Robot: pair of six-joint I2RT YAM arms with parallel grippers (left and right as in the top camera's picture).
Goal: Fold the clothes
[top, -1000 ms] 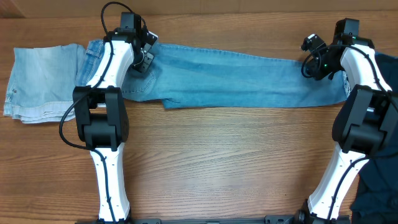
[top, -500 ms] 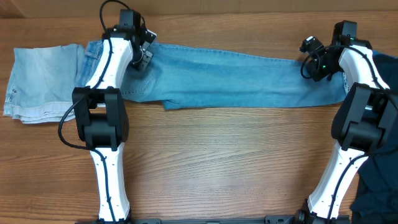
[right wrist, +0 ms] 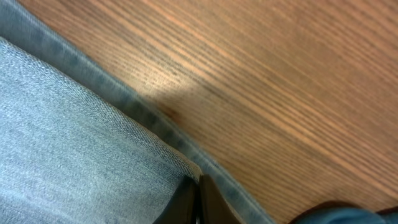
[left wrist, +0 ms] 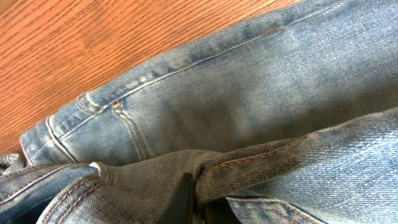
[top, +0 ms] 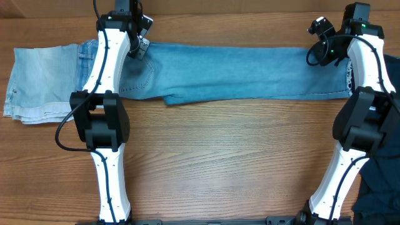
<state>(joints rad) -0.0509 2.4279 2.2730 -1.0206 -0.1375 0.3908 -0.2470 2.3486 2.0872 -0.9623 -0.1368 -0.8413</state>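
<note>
— What colour are the jeans (top: 250, 72) between the left jaws and the right jaws?
— Faded light blue, with orange-tan stitching (left wrist: 255, 158) beside the left jaws.
— And beyond the left jaws?
— A paler denim piece (top: 40, 81), washed almost white-blue. The surface (top: 219, 162) is reddish-brown wood grain, and the arms (top: 107, 62) are white with black joints.

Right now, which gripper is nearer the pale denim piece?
Left. The left gripper pinches the jeans at their waist end, just right of the pale denim piece; the right gripper holds the hem, far off at the opposite end.
</note>
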